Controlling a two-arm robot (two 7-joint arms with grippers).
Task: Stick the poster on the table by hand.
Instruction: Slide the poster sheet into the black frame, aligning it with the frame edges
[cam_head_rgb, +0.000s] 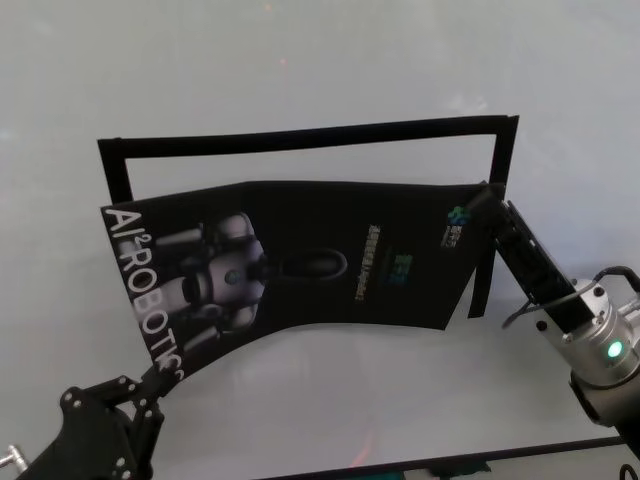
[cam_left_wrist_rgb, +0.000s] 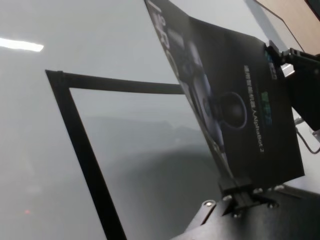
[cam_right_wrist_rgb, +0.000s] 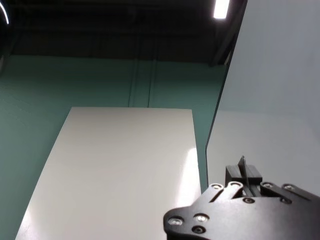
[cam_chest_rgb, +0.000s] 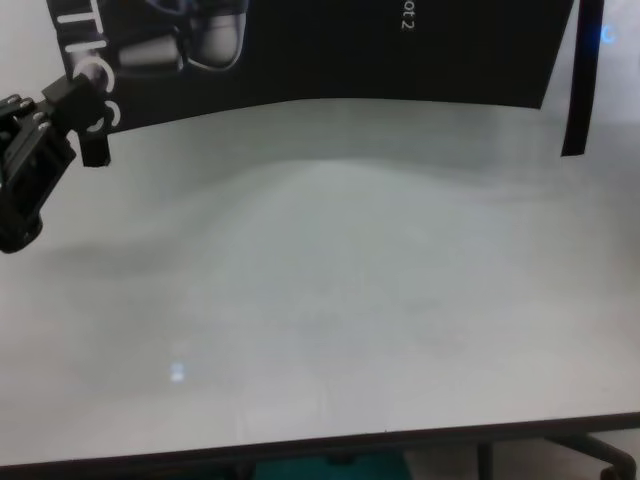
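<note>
The black poster (cam_head_rgb: 330, 250) with the silver robot picture and white lettering hangs curved above the white table (cam_head_rgb: 300, 400), held at two corners. My left gripper (cam_head_rgb: 155, 383) is shut on its near left corner, by the lettering. My right gripper (cam_head_rgb: 478, 200) is shut on its far right corner. In the left wrist view my fingers (cam_left_wrist_rgb: 240, 192) clamp the poster (cam_left_wrist_rgb: 240, 100), and the right gripper (cam_left_wrist_rgb: 300, 65) shows at the far corner. In the chest view the left gripper (cam_chest_rgb: 85, 120) holds the poster (cam_chest_rgb: 350, 50) above the table (cam_chest_rgb: 350, 300).
A black tape frame (cam_head_rgb: 300, 137) lies flat on the table under and behind the poster; its left strip shows in the left wrist view (cam_left_wrist_rgb: 85, 150) and its right strip in the chest view (cam_chest_rgb: 580, 90). The table's front edge (cam_chest_rgb: 350, 445) is near.
</note>
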